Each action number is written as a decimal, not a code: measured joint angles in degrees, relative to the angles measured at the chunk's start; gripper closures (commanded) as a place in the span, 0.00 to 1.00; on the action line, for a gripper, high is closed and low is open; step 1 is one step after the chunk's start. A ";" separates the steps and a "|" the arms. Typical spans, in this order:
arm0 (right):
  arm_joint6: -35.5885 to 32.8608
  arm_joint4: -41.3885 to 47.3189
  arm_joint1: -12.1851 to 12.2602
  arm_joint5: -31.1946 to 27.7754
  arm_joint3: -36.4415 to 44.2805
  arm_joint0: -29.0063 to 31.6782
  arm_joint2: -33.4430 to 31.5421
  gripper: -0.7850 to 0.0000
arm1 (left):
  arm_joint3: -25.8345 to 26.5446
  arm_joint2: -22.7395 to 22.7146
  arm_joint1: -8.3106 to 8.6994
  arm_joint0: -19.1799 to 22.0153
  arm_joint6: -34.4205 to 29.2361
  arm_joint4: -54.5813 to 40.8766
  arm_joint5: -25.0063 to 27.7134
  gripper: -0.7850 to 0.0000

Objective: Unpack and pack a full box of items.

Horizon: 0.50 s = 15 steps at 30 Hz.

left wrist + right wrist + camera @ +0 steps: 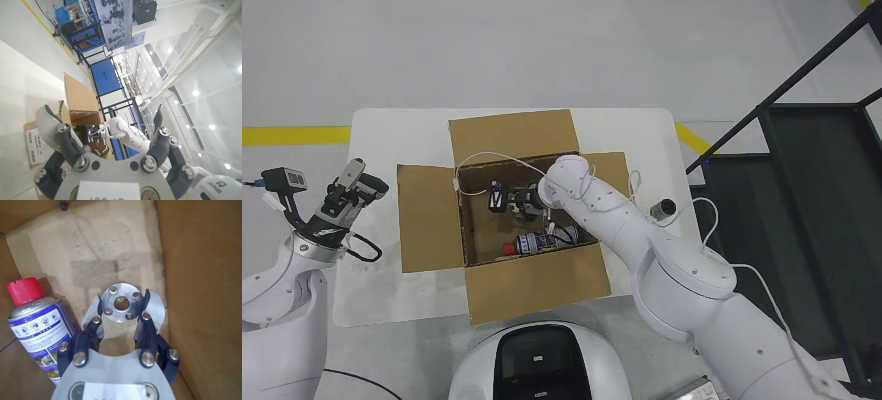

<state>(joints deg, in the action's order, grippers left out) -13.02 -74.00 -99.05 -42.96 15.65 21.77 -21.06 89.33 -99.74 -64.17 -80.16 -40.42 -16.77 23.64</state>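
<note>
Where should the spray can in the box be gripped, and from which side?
Probably around the middle of the spray can, from above, fingers across its round body: it lies on its side on the box floor, and the red cap is narrower. The right gripper is occupied, shut on the metal flange.

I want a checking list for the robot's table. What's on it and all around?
Surface: white table, box at its middle.
Job's things: open brown cardboard box, flaps spread; blue spray can with red cap lying inside; round silver metal flange inside, gripped.
Clutter: small black bit in a box corner.
Tools: right tool shut on the flange, inside the box; left tool open, holding nothing, by the table's edge.
Cables: white cable looping along the right arm; black cable by the left arm.
Surroundings: yellow floor line; black metal stairs.
</note>
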 measured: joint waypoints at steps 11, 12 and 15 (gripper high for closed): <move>8.56 -3.45 3.04 -4.43 4.16 -0.47 -0.70 1.00 | 0.00 0.00 0.00 0.00 0.00 0.00 0.00 0.00; 9.19 -3.76 3.41 -4.59 4.73 -0.44 -0.83 1.00 | 0.00 0.00 0.00 0.00 0.00 0.00 0.00 0.00; 10.01 -5.05 4.78 -5.00 6.83 -0.13 -1.22 1.00 | 0.00 0.00 0.00 0.00 0.00 0.00 0.00 0.00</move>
<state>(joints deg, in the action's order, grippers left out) -3.01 -79.05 -94.26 -47.95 22.48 21.64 -22.28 89.33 -99.74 -64.17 -80.16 -40.42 -16.77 23.64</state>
